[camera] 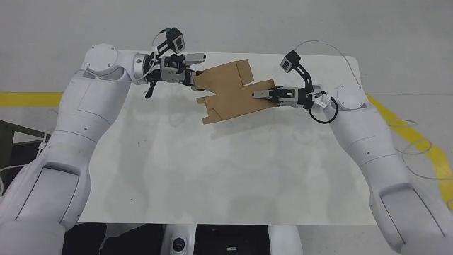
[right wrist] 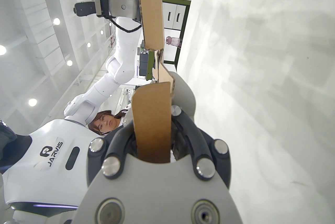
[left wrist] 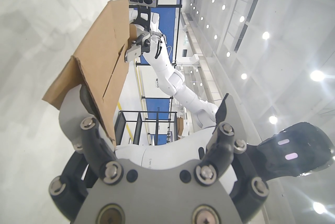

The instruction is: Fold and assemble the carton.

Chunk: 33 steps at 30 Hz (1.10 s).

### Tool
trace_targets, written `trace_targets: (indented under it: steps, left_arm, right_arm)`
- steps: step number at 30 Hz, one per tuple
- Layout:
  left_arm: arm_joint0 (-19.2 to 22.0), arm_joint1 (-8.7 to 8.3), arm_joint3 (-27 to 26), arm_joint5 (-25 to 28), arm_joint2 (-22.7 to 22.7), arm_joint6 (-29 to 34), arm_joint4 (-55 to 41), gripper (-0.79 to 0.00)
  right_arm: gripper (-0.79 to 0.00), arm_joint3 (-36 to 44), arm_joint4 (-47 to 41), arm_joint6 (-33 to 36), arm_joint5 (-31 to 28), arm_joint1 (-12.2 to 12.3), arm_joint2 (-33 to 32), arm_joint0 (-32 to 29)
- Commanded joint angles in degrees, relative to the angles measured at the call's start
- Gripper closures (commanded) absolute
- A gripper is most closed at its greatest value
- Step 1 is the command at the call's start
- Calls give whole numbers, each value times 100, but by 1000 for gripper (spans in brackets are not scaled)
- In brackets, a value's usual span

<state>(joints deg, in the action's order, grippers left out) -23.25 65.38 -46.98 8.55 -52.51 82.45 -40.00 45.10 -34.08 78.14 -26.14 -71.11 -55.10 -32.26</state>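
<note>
A flat brown carton (camera: 230, 88) hangs above the far part of the white table (camera: 212, 177), slanted between my two arms. My right gripper (camera: 260, 94) is shut on a flap at its right edge; in the right wrist view that flap (right wrist: 151, 117) runs between the jaws of the gripper (right wrist: 157, 104). My left gripper (camera: 195, 78) is at the carton's left edge and stands open. In the left wrist view its fingers (left wrist: 227, 110) are spread wide, and the carton (left wrist: 102, 62) leans against only one of them. The right gripper (left wrist: 133, 49) shows at the carton's far end.
The table's near half and its left and right sides are bare white surface. Yellow floor tape (camera: 28, 99) runs beside the table on the left, and more tape (camera: 414, 138) on the right. Grey floor lies beyond the far edge.
</note>
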Motion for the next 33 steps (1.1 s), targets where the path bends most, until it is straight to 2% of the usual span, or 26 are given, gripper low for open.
trace_targets:
  steps: [1, 9, 10, 11, 12, 14, 17, 18, 33]
  left_arm:
    - [-6, 7, 1, -15, -3, -12, 11, -785]
    - [-48, 42, -1, -31, -2, -76, 67, -785]
    - [-45, 45, 6, -13, 0, -90, 102, -754]
    - [-45, 47, 14, 2, 3, -97, 134, -680]
    - [-42, 49, 23, 21, 3, -112, 169, -542]
    - [-41, 52, 34, 65, 7, -126, 245, -379]
    - [-46, 56, 56, 120, 13, -153, 355, -329]
    - [-44, 58, 67, 116, 21, -154, 395, -280]
    - [13, 95, 295, 107, 113, -302, 929, -268]
  right_arm:
    - [0, 23, -15, 0, 0, 1, -8, -9]
    - [0, 73, -44, -19, -19, -9, -23, -23]
    - [0, 74, -43, -20, -20, -10, -25, -23]
    - [0, 70, -43, -23, -23, -10, -30, -21]
    - [0, 70, -41, -25, -25, -11, -32, -20]
    - [0, 69, -39, -31, -31, -14, -36, -20]
    - [0, 67, -34, -39, -39, -19, -38, -20]
    - [0, 67, -32, -35, -35, -21, -37, -19]
    - [0, -3, 104, -54, -54, -41, -41, 18]
